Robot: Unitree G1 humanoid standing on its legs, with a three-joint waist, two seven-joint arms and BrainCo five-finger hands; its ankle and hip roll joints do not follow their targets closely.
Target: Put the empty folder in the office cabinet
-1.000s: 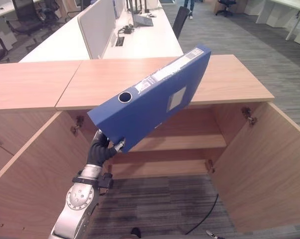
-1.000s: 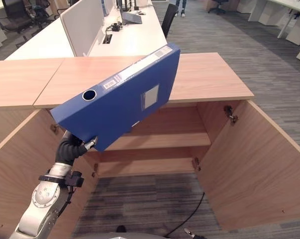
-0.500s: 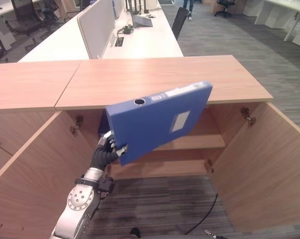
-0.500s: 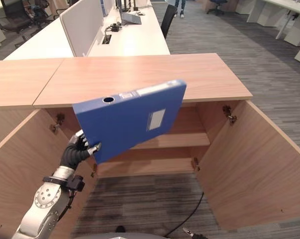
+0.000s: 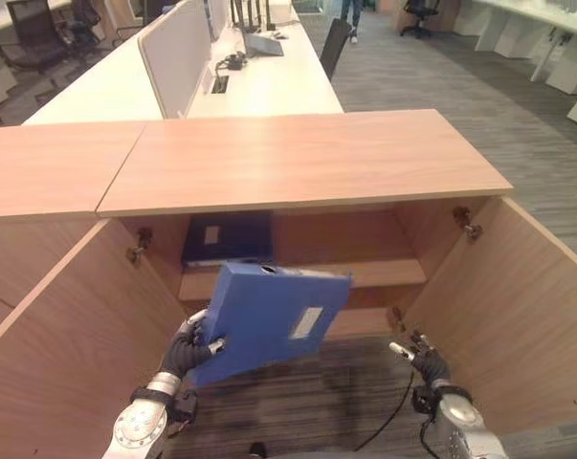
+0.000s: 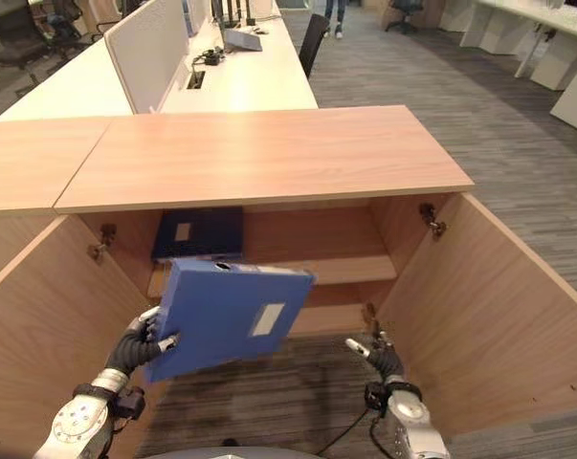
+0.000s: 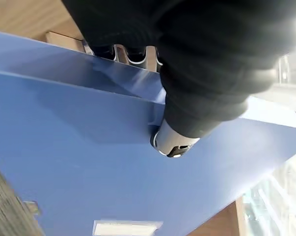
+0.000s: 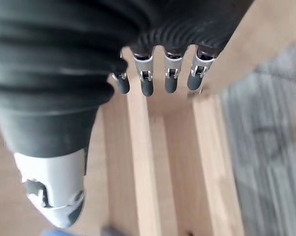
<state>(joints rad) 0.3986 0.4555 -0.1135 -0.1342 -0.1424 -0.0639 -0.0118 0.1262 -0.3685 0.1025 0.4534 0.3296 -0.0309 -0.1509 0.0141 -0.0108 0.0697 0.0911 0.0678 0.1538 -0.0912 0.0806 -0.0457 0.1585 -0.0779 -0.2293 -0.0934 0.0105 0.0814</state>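
Observation:
The blue folder (image 5: 269, 320) with a white label hangs tilted in front of the open wooden cabinet (image 5: 298, 158), level with its shelf (image 5: 384, 275). My left hand (image 5: 190, 346) is shut on the folder's lower left corner; in the left wrist view the thumb (image 7: 174, 142) presses on the blue cover (image 7: 64, 172) and the fingers wrap behind its edge. My right hand (image 5: 424, 361) is low at the right, by the right door, with straight fingers (image 8: 157, 78) and nothing in it.
A dark blue folder (image 5: 229, 237) lies flat on the shelf at the back left. Both cabinet doors (image 5: 518, 316) stand wide open at the sides. Grey carpet (image 5: 307, 402) lies below. Desks and chairs stand behind the cabinet.
My left hand has lowered the folder from above the cabinet top down to shelf level. The view is about the same. My right hand has come into view at the lower right.

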